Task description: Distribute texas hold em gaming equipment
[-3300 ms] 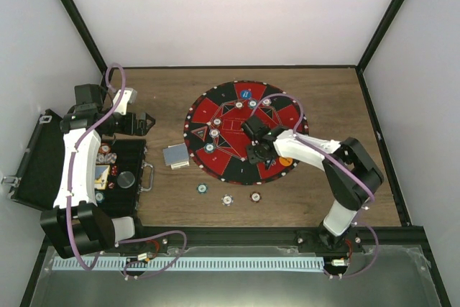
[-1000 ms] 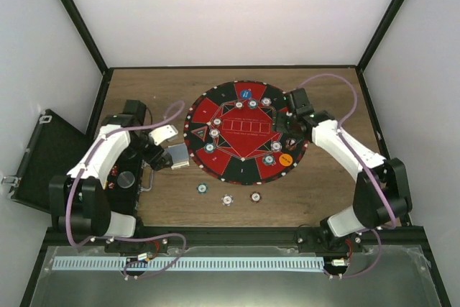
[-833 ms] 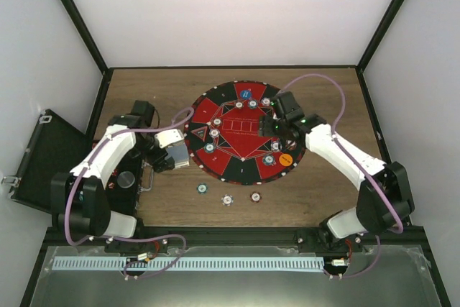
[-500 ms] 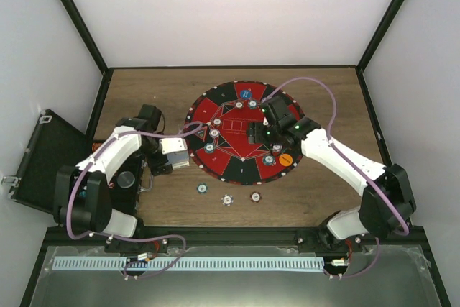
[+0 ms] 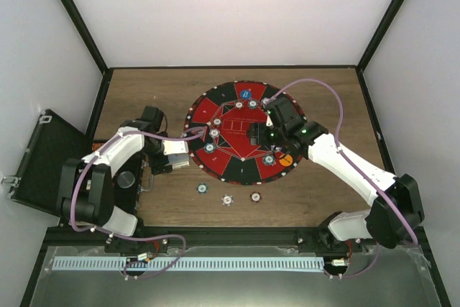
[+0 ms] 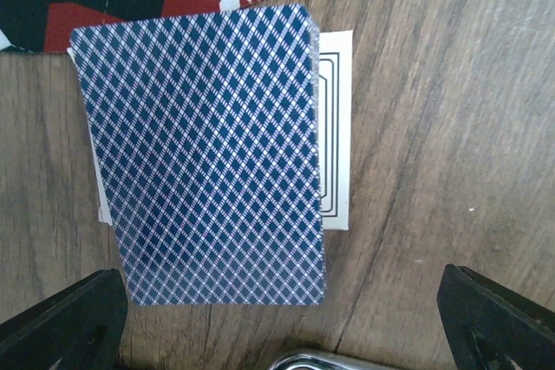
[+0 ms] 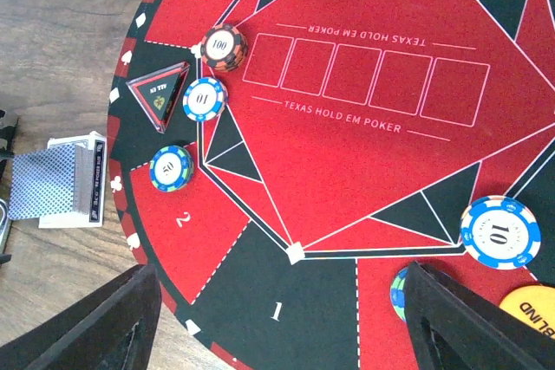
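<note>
Beside mat (image 7: 364,162) rim — left tool (image 6: 277,322) apart over card deck (image 6: 204,153) | right tool (image 7: 277,318) apart above mat, arm outstretched — seemingly hovering.

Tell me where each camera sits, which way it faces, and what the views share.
Top external: above and behind the bases, looking down on the table; left arm and right arm show.
Left wrist: close above the card deck, facing down; open left end effector at bottom.
Right wrist: over the round mat, facing down; open right end effector at bottom.
Shared: card deck and round mat appear in all three.
</note>
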